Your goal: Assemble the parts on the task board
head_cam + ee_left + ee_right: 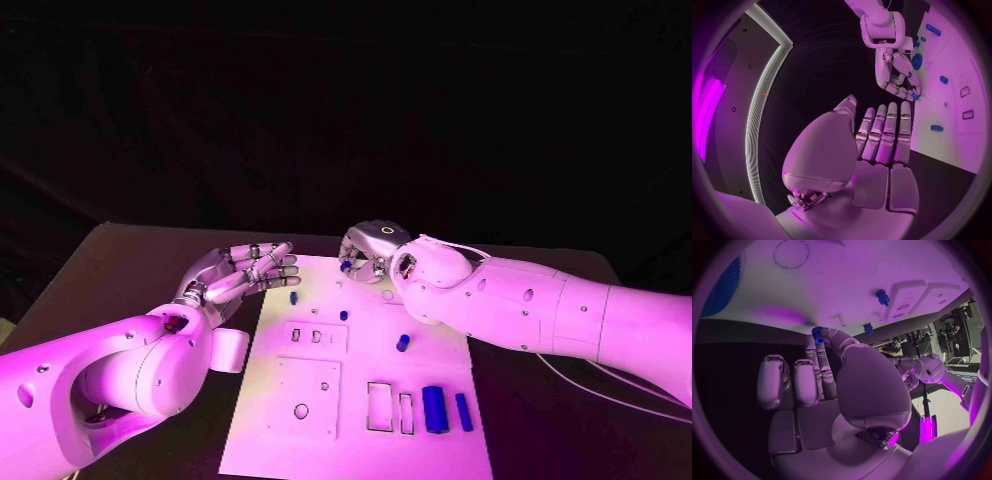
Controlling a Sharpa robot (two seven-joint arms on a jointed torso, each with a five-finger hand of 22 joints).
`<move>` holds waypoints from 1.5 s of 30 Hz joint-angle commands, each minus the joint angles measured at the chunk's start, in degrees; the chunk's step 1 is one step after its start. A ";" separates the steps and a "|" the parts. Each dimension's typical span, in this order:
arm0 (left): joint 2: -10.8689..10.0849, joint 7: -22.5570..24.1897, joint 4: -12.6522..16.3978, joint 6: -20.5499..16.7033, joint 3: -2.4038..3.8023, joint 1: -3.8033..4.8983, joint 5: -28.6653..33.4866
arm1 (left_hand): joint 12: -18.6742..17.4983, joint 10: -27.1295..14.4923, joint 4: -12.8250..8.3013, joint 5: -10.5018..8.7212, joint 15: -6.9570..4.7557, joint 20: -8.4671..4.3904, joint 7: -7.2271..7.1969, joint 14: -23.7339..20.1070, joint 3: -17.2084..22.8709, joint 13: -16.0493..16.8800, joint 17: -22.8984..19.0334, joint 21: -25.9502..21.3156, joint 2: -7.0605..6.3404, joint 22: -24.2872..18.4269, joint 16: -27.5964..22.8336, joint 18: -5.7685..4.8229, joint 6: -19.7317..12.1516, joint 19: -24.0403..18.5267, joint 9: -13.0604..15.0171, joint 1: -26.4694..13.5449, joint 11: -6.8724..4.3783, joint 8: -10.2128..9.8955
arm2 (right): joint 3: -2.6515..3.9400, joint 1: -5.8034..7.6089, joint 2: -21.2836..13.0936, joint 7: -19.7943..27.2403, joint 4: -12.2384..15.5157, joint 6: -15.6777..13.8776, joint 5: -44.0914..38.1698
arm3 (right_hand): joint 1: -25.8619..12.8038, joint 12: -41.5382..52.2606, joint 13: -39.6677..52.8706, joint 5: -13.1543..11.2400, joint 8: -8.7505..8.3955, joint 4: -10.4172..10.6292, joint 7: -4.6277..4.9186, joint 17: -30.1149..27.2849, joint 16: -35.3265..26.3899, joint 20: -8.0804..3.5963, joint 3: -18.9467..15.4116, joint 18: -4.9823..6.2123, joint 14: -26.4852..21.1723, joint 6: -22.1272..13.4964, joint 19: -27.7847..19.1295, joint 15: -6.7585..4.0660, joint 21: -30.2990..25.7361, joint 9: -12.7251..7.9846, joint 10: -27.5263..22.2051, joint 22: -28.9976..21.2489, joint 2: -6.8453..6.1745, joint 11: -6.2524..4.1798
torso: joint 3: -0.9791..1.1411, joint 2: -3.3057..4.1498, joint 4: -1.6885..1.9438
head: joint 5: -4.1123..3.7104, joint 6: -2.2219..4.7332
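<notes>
Holding the task board (pixel 361 420) as the fixed reference, the right hand (pixel 378 252) at its far edge pinches a small blue part (pixel 819 333) in its fingertips; seating it well likely means keeping it upright over its hole. The left hand (pixel 242 275) hovers open and empty beside the board's far left corner. Loose blue pieces (pixel 444 408) lie nearer, apparently out of the way.

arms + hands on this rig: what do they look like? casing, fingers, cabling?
Both arms are smooth white rounded shells with small round screw holes. The left hand and right hand are silver, jointed, many-fingered. Thin pale cables loop over the right wrist and trail beside the right forearm.
</notes>
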 commanded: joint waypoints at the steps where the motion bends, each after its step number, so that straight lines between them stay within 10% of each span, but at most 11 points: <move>1: 0.11 0.26 0.17 1.37 0.05 0.10 0.05 | -0.39 -0.04 -0.08 -0.27 -0.14 0.03 0.99 -0.38 -0.38 -0.02 -0.08 -0.15 -0.07 -0.07 -0.35 0.36 0.39 -0.57 -0.06 0.07 0.38 -0.16 | -0.02 -0.03 0.22 0.00 -0.48 1.42 -0.03 | 0.11 0.10 -0.02 -0.11 0.08 -0.03 0.20 -0.02 -0.08 0.18 0.40 -0.42 2.24 -0.20 0.15 -0.21 0.17 0.08 0.24 0.01 -0.36 0.08 | -0.01 0.01 0.04 | 0.15 0.04; 23: -0.01 0.20 -0.01 1.68 0.05 0.17 0.05 | -0.53 -0.09 -0.14 -0.26 -0.10 0.02 1.00 -0.47 -0.35 -0.03 -0.10 -0.15 -0.01 -0.08 -0.50 0.33 0.36 -0.72 -0.07 0.16 0.41 -0.28 | -0.05 -0.04 -0.75 0.13 1.12 -0.70 0.02 | -1.84 -1.11 -2.00 -0.75 -3.51 0.93 2.06 -1.37 -0.41 1.65 1.56 -0.13 1.68 -5.71 -1.15 1.54 -0.59 -0.94 -6.28 -0.79 -2.89 2.20 | 0.06 0.11 -0.02 | 0.32 0.05; 37: -0.24 0.12 -0.38 1.78 0.05 0.18 0.05 | -0.59 -0.10 -0.15 -0.27 -0.09 0.02 1.01 -0.49 -0.36 -0.03 -0.10 -0.14 0.00 -0.08 -0.56 0.32 0.35 -0.77 -0.08 0.16 0.42 -0.33 | 1.00 0.26 -14.12 -1.08 14.98 -2.42 5.55 | -3.03 3.23 -0.54 -1.75 -3.07 2.12 1.58 -0.02 0.87 1.31 0.53 -0.68 2.03 -4.37 0.92 0.57 1.38 -0.58 1.18 2.41 -3.76 0.68 | 0.42 -0.21 -0.83 | 0.22 0.37; 45: -0.21 0.05 -0.56 1.89 0.04 0.18 0.06 | -0.59 -0.10 -0.15 -0.27 -0.09 0.02 1.01 -0.49 -0.36 -0.03 -0.10 -0.14 0.00 -0.08 -0.56 0.32 0.35 -0.77 -0.08 0.16 0.42 -0.33 | 1.28 0.46 -21.97 -2.16 20.10 0.61 10.71 | -4.26 19.90 13.97 0.07 -2.49 5.23 0.24 2.91 3.22 -0.29 -12.10 -1.36 2.63 -7.86 2.56 -1.79 2.94 -0.23 4.49 5.13 -5.54 -0.80 | 0.75 -0.39 -1.45 | 0.12 0.45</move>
